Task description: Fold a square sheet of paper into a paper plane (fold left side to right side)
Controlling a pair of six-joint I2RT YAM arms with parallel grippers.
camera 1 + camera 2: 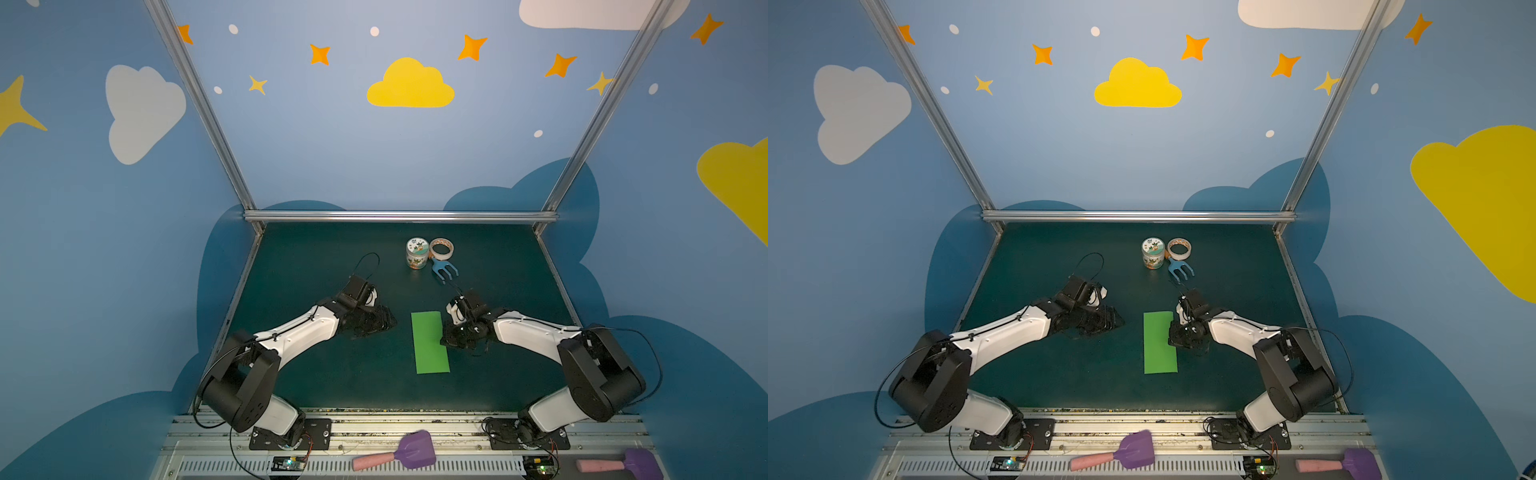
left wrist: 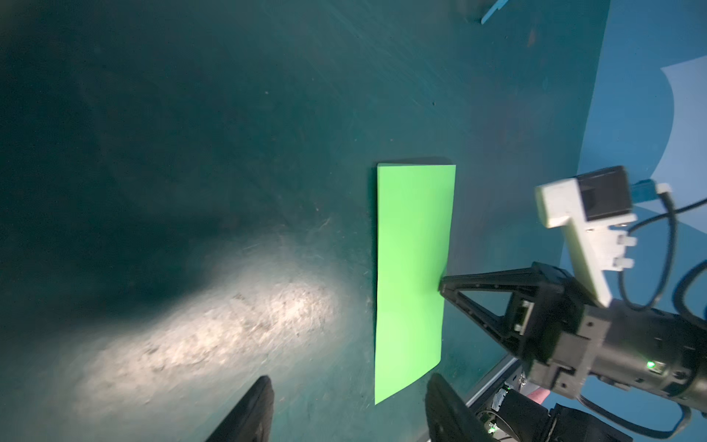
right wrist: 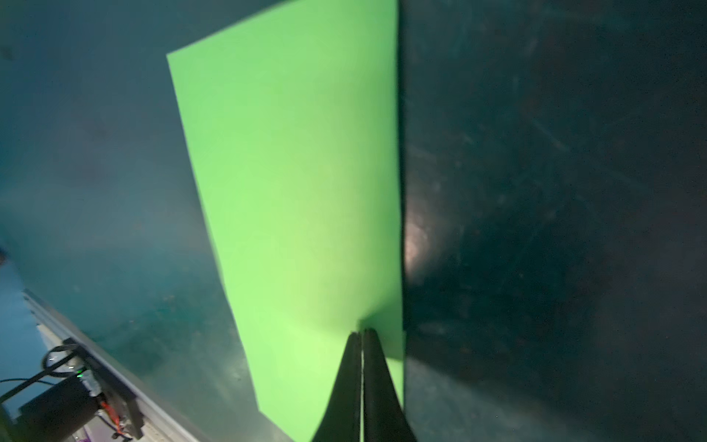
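Observation:
The square sheet of paper (image 1: pixel 430 343) (image 1: pixel 1159 343) lies flat on the dark green table as a narrow bright green rectangle, long side running front to back. My right gripper (image 1: pixel 444 341) (image 1: pixel 1171 338) is shut, and its joined tips rest on the paper's right long edge (image 3: pixel 361 331) about halfway along. In the left wrist view the paper (image 2: pixel 413 268) shows with the right gripper (image 2: pixel 442 285) touching that edge. My left gripper (image 1: pixel 388 324) (image 1: pixel 1117 322) (image 2: pixel 349 379) stands open and holds nothing, a short way left of the paper. No paper plane shape shows.
A small printed jar (image 1: pixel 417 253), a roll of tape (image 1: pixel 441 248) and a blue toy fork (image 1: pixel 444 270) sit behind the paper. Two purple toy shovels with pink handles (image 1: pixel 399 455) (image 1: pixel 623 463) lie on the front rail. Aluminium frame bars (image 1: pixel 399 216) edge the table.

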